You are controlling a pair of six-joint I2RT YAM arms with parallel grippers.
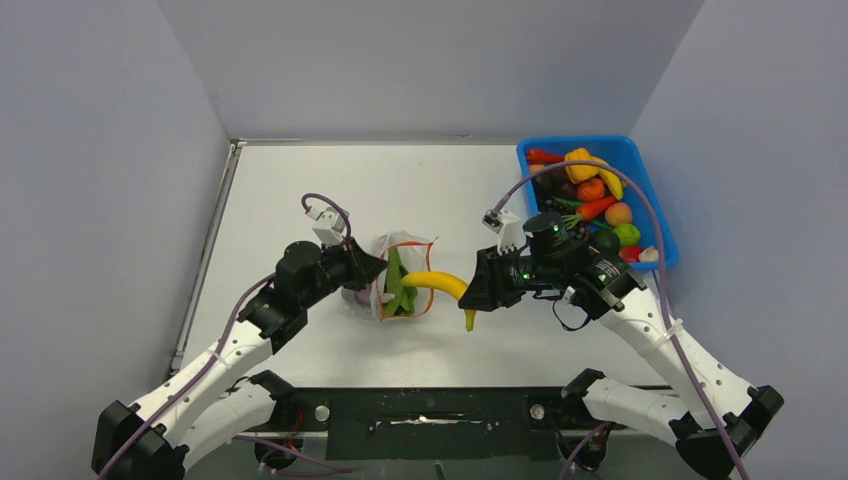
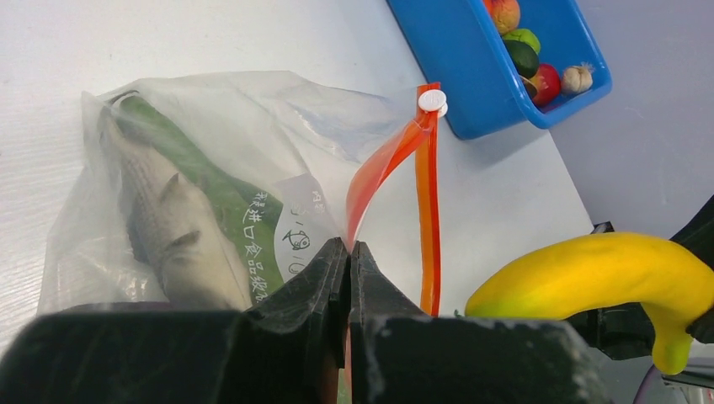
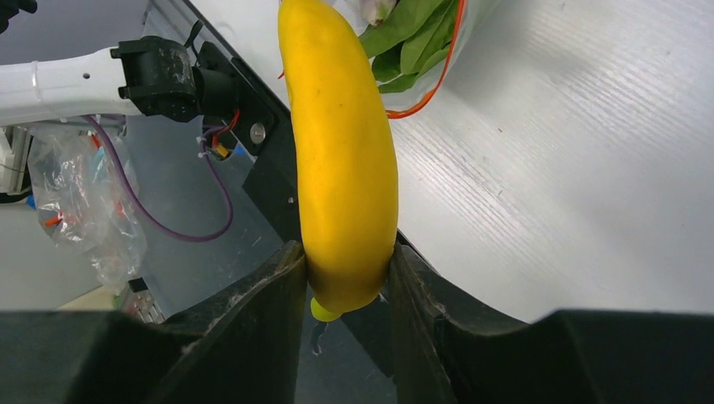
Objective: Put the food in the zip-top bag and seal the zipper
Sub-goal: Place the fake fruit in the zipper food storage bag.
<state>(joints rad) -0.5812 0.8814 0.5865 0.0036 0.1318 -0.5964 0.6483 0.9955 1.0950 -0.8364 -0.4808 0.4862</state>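
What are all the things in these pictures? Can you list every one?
zip-top bag: one, clear, middle of the table, mouth open
zipper: one, orange-red, along the bag's mouth
green vegetable: at least one, green, inside the bag
banana: one, yellow, held up beside the bag's mouth
bin: one, blue, far right corner
toy fruits and vegetables: several, red, orange, yellow, green, in the bin
table: one, white, under everything
left tool: one, black, shut on the bag's edge
right tool: one, black, shut on the banana
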